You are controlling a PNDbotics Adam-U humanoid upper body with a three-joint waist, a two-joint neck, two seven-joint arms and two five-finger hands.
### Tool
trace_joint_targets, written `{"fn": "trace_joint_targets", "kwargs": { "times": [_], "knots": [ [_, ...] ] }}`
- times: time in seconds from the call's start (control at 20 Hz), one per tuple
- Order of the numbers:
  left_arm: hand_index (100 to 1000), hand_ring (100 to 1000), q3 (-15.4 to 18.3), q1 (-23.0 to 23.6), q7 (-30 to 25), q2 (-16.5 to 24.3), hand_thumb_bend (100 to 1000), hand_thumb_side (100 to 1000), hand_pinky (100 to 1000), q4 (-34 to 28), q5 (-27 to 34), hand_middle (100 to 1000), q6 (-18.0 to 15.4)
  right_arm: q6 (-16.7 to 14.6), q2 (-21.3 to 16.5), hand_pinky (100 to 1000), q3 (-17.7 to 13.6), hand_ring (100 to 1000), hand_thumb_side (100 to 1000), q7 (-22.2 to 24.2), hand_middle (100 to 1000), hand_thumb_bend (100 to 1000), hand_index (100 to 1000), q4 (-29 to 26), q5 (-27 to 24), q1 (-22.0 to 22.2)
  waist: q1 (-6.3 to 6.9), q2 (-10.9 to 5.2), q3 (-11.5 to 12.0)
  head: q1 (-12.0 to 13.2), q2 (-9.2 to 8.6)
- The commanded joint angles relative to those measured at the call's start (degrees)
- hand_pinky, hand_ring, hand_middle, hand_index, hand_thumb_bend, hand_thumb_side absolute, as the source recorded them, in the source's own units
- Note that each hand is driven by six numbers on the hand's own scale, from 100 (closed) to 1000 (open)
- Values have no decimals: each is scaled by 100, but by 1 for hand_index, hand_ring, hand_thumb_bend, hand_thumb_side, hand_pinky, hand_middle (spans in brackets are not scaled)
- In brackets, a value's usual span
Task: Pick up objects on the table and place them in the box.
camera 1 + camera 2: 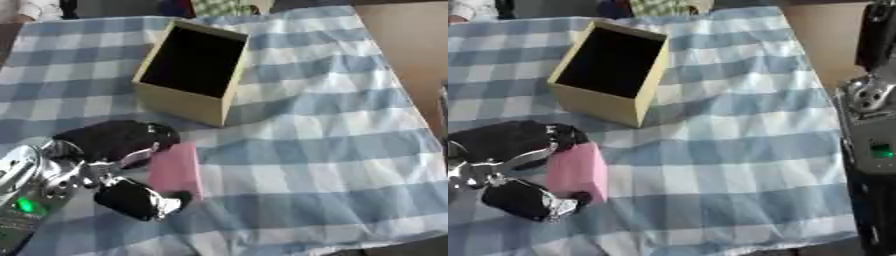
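step: grasp | left hand [114, 165] fingers curled around pink rectangular block [579, 170] lying near open tan cardboard box [188, 70] | right hand: fingers unseen, cannot tell | advice: lift straight, clear box's near wall before lowering

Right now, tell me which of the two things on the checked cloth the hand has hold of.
The pink block, at the near left: the left hand has its fingers curled round it. The open tan box stands farther back, untouched.
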Motion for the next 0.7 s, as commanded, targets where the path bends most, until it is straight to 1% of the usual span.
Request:
{"fn": "trace_joint_targets", "kwargs": {
  "times": [0.05, 0.1, 0.2, 0.3, 0.35, 0.4, 0.45, 0.5, 0.55, 0.6, 0.7],
  "knots": [
    [901, 891, 45, -23, -220, 89, 349, 761, 656, -108, 52, 981, 194, 19, -80, 850, -43, 678, 996, -9, 629, 100, 737, -88, 7, -49, 2, -84, -5, -11, 37],
    [899, 887, 41, -13, -222, 91, 345, 759, 654, -108, 56, 977, 207, 19, -75, 850, -43, 677, 996, -5, 628, 100, 737, -88, 3, -48, 2, -83, -7, -11, 37],
    [891, 855, 51, 3, -224, 92, 321, 747, 638, -108, 42, 906, 244, 17, -71, 851, -43, 677, 995, 1, 628, 100, 738, -88, -3, -48, 0, -82, -12, -15, 37],
    [848, 812, 83, 5, -222, 85, 303, 735, 607, -108, 13, 836, 278, 16, -71, 851, -50, 678, 995, 0, 629, 100, 738, -88, -6, -41, -2, -83, -14, -17, 37],
    [822, 772, 99, 2, -212, 81, 284, 719, 566, -108, 0, 796, 286, 16, -70, 851, -52, 678, 995, -1, 629, 100, 738, -88, -8, -39, -2, -83, -14, -18, 37],
    [768, 672, 122, -9, -171, 73, 220, 659, 474, -108, -13, 710, 289, 16, -70, 851, -54, 678, 996, -1, 629, 100, 738, -88, -9, -36, -3, -83, -12, -19, 37],
    [768, 672, 142, -17, -102, 65, 220, 659, 474, -108, -23, 710, 285, 16, -69, 851, -54, 678, 996, 0, 629, 100, 738, -88, -9, -34, -4, -83, -11, -19, 37],
    [661, 528, 165, -21, -9, 54, 100, 558, 320, -108, -13, 567, 283, 16, -69, 852, -56, 678, 995, -1, 629, 100, 738, -88, -10, -31, -6, -81, -10, -21, 37],
    [610, 471, 187, -22, 102, 51, 100, 519, 256, -108, 8, 516, 285, 17, -69, 852, -58, 678, 996, -2, 629, 100, 738, -88, -10, -29, -7, -79, -9, -25, 37],
    [597, 453, 203, -20, 207, 54, 100, 497, 237, -108, 32, 501, 287, 16, -69, 852, -59, 678, 996, -3, 629, 100, 738, -88, -10, -27, -8, -76, -9, -26, 37],
    [585, 433, 223, -25, 382, 68, 100, 467, 228, -108, 61, 482, 294, 16, -68, 852, -62, 678, 995, -4, 628, 100, 737, -88, -8, -25, -9, -70, -9, -30, 37]
  ]
}}
